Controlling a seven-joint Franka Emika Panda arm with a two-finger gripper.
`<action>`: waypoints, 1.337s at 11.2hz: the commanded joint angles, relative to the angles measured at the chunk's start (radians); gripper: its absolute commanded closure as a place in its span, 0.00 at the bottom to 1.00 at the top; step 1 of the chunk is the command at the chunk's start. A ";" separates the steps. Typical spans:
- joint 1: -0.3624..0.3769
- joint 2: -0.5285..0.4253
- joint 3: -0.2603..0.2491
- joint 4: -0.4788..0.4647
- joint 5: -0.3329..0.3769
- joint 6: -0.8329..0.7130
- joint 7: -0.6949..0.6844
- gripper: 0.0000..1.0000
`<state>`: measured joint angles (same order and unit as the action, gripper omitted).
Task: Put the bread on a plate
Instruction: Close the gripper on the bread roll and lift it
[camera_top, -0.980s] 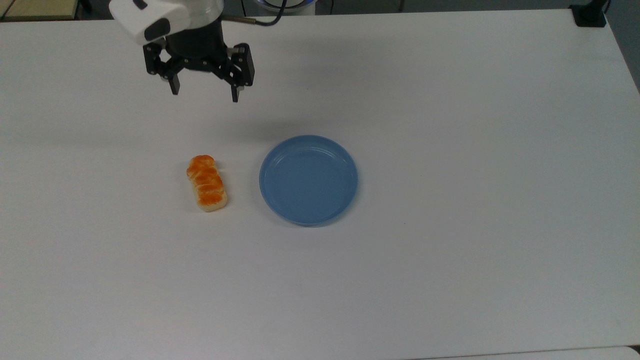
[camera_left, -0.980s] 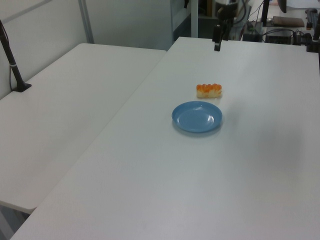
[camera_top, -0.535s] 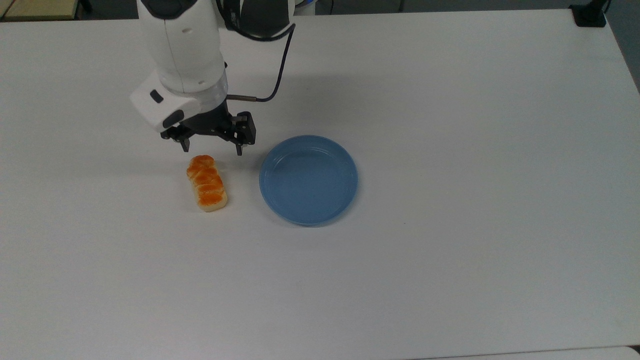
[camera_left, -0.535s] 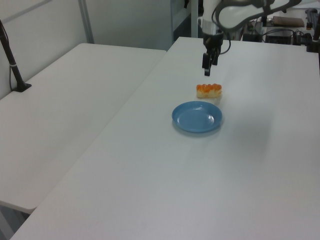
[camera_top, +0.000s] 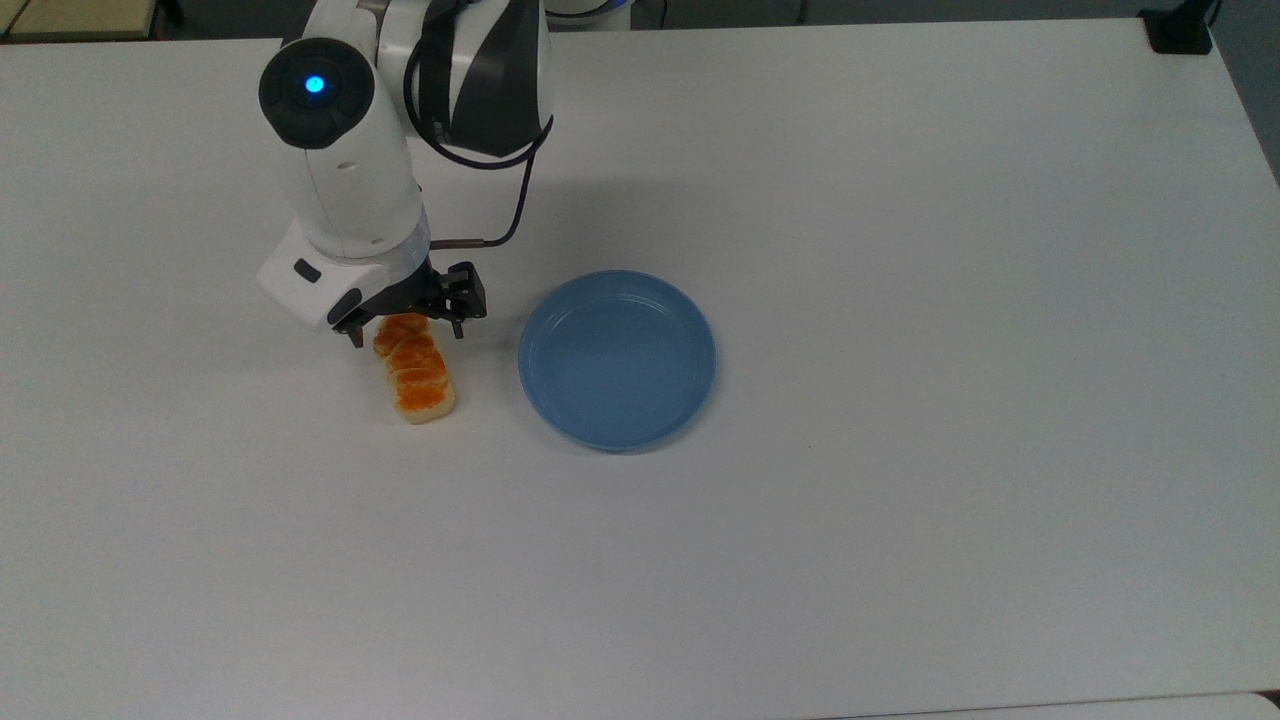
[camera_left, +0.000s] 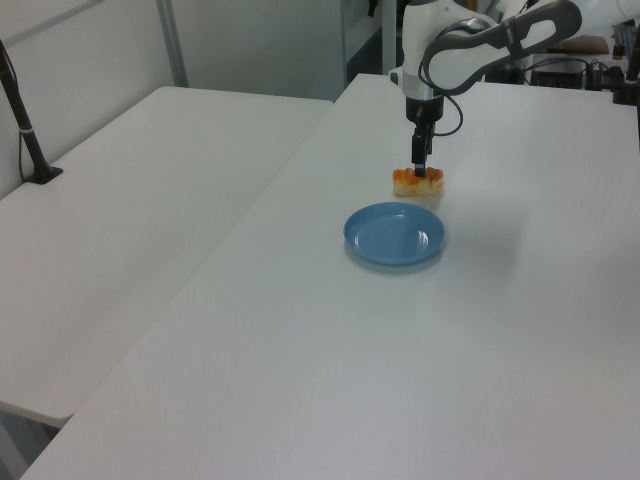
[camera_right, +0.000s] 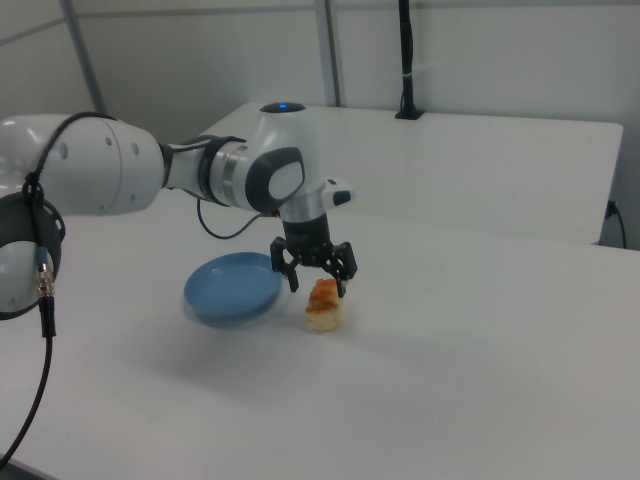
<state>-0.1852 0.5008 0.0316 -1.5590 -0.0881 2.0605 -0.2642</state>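
Note:
The bread (camera_top: 420, 383), an oblong loaf with an orange-brown top, lies on the white table to the top view's left of the round blue plate (camera_top: 617, 360). The plate holds nothing. My gripper (camera_top: 406, 335) is open and low over the loaf's end nearest the arm, one finger on each side of it. In the right view the gripper (camera_right: 318, 288) straddles the top of the bread (camera_right: 323, 305), with the plate (camera_right: 232, 288) to the right view's left. In the left view the gripper (camera_left: 420, 172) stands over the bread (camera_left: 418, 181), beyond the plate (camera_left: 394, 233).
The white table (camera_top: 900, 500) stretches wide around both things. A black clamp (camera_top: 1180, 30) sits at its far right corner in the top view. A second table (camera_left: 130, 200) with a black post (camera_left: 25, 130) adjoins at the left view's left.
The arm has come forward and down, from well behind the bread to straddling its near end with open fingers. Bread and plate have not moved.

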 joint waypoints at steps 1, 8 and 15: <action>-0.003 0.045 -0.012 0.019 -0.006 0.055 -0.055 0.00; 0.009 0.082 -0.006 0.011 0.011 0.135 0.113 0.40; 0.093 -0.050 0.004 -0.007 0.011 -0.032 0.345 0.42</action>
<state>-0.1701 0.5284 0.0396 -1.5265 -0.0843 2.1019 0.0104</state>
